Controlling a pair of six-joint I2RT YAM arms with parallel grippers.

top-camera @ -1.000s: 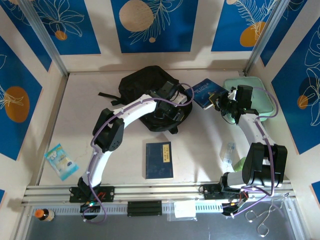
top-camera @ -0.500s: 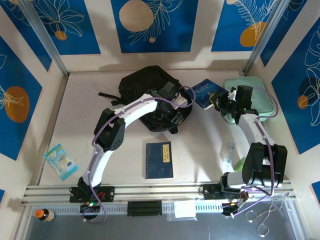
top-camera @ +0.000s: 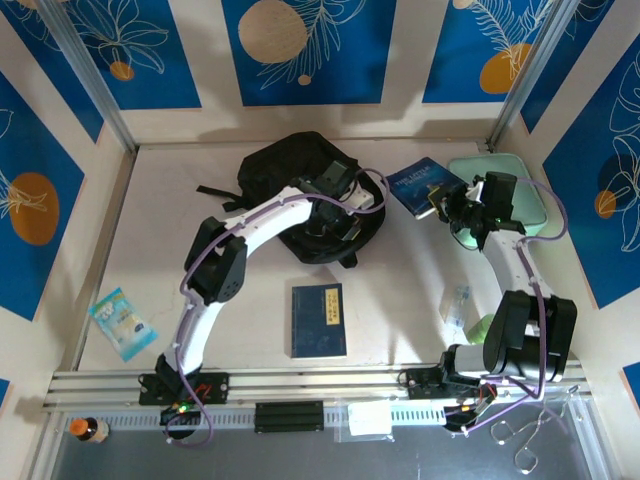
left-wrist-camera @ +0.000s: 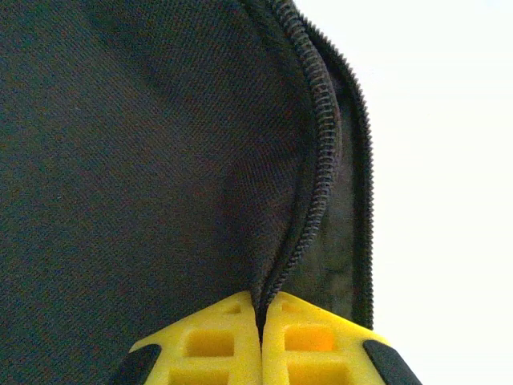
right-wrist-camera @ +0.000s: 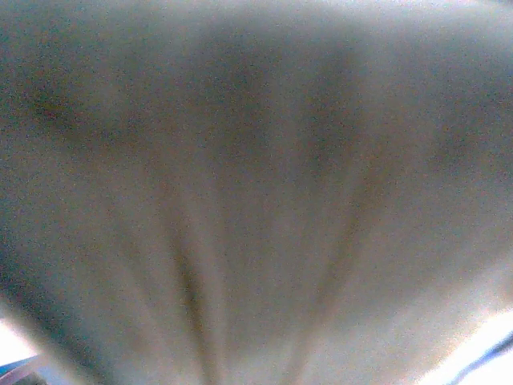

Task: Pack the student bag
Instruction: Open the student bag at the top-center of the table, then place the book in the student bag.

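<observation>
- The black backpack (top-camera: 285,170) is lying at 12 o'clock on the table (top-camera: 170,230), toward the far wall.
- The left pincer (left-wrist-camera: 260,325) is pinching the black backpack's zipper edge, its yellow fingers pressing together on the fabric.
- The right pincer (top-camera: 441,206) is touching a blue book (top-camera: 418,183) at 2 o'clock; it is gaping only slightly.
- A second blue book (top-camera: 319,320) is lying flat at 6 o'clock.

rough cloth, smooth plastic
the large black rounded cloth backpack (left-wrist-camera: 144,160) is a coarse matt weave (zip (left-wrist-camera: 319,160) ribbed); the left gripper (left-wrist-camera: 261,317) has smooth yellow plastic fingers (left-wrist-camera: 208,345).
</observation>
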